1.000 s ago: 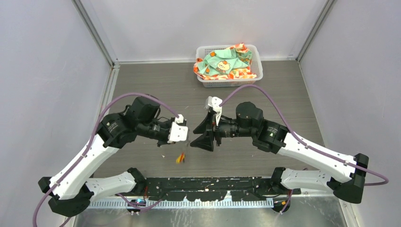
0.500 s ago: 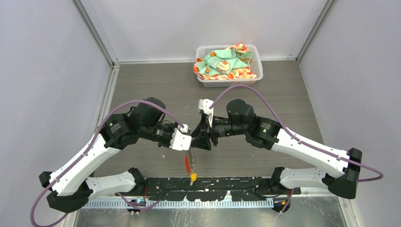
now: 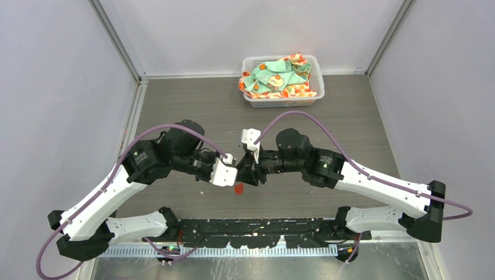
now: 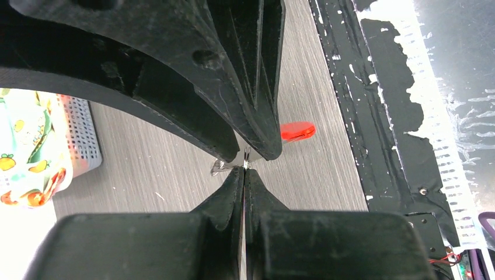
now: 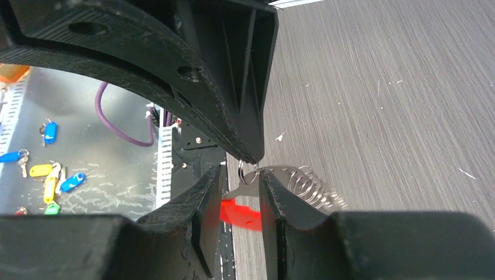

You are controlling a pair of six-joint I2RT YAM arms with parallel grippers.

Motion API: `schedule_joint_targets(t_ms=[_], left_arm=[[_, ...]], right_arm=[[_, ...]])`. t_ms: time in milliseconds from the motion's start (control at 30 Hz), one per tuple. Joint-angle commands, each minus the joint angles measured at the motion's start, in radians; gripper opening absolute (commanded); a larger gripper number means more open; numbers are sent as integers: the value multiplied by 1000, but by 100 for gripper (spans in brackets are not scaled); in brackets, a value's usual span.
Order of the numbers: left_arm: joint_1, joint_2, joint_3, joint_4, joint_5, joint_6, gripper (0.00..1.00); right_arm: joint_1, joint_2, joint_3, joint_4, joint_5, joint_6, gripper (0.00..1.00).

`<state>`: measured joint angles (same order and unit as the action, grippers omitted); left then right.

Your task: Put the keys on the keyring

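Red plastic, the tag [image 3: 238, 188] of the keyring [image 5: 306, 186], hangs well above the grey tabletop [image 3: 192, 111] near its front edge, right below the spot where the two arms meet tip to tip. The left pincer [image 4: 243, 175] is pressed together, clamped on the thin wire of the ring, so the keyring is held off the surface with its springy metal coil trailing beside it. The right pincer [image 5: 240, 192] faces it head-on with its fingers [image 5: 210, 201] apart, one on each side of the ring and a small flat metal piece. I cannot tell whether they touch the metal. In the right wrist view, several small keys with blue, yellow and green tags [image 5: 41, 170] lie on the metal strip in front of the tabletop, well apart from the keyring. At the far edge stands a white basket [image 3: 318, 87] holding a patterned cloth [image 3: 274, 79].
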<state>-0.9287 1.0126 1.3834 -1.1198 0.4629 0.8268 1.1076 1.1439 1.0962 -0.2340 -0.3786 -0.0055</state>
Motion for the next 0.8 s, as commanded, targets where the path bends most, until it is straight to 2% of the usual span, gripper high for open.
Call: schedule_joint_targets(t_ms=[0,100,233,433,533,567,600,633,767], left_arm=[[-12,0,42,15,5,-8,0],[-18,0,45,15,9,-18,0],[-23,1,53,10,11,-23,0],[-25,-3,59,21,19,-55,0],[-25,-9,57,52,17,-106,0],[-25,-11,57,65,14,-133,14],[-25,-16,57,75,9,-162,34],[-25,-19,57,82,6,-187,47],[-22,-48,50,87,-26,-260,56]], right_arm=[[17,-2,31,18,58,-37,32],[38,5,35,14,110,-56,23],[76,14,46,-8,171,-98,3],[98,-11,23,-6,240,-114,1],[99,-71,-41,91,268,-83,1],[99,-97,-74,150,269,-71,1],[99,-125,-106,204,276,-52,1],[99,-150,-138,264,280,-41,1],[97,-240,-238,439,269,21,1]])
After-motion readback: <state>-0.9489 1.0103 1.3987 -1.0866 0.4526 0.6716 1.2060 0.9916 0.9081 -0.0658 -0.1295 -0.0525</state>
